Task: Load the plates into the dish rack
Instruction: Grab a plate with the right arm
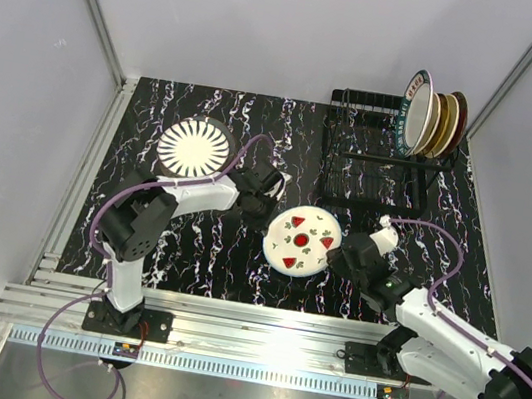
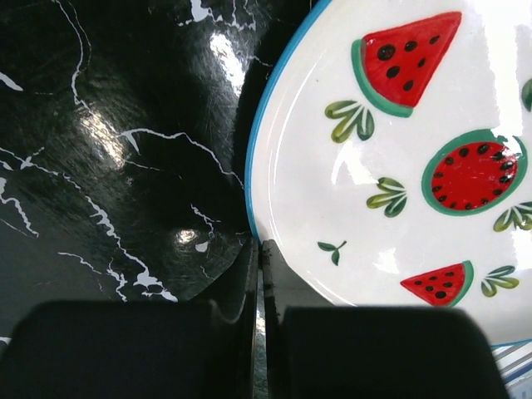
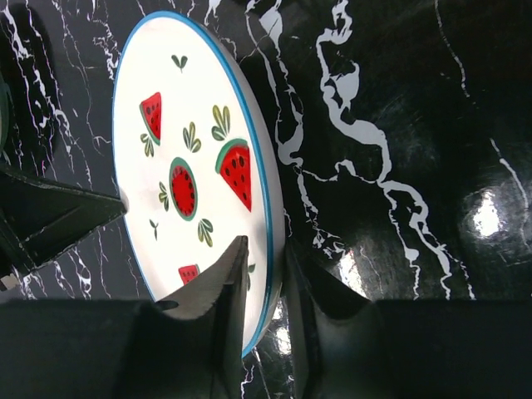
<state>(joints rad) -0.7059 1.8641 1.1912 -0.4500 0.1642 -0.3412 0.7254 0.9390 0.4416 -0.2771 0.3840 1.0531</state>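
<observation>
The watermelon plate is over the desk between the two arms, just in front of the rack. It is tipped up off the marble. The left arm reaches its left rim and the right arm its right rim.

In the left wrist view the left jaws are closed to a hairline slit, with their tips right at the plate's blue edge. One finger covers part of the white face. The rim vanishes behind the tips, so whether it is pinched between them is hidden.

In the right wrist view the right jaws stand apart astride the rim, one finger over the painted face and the other behind the plate. Contact is hard to judge. A dark wedge at that view's left edge meets the far rim.

A striped plate lies flat at the desk's far left. Several plates stand on edge at the rack's back right corner; they overlap, so their count is unclear.
</observation>
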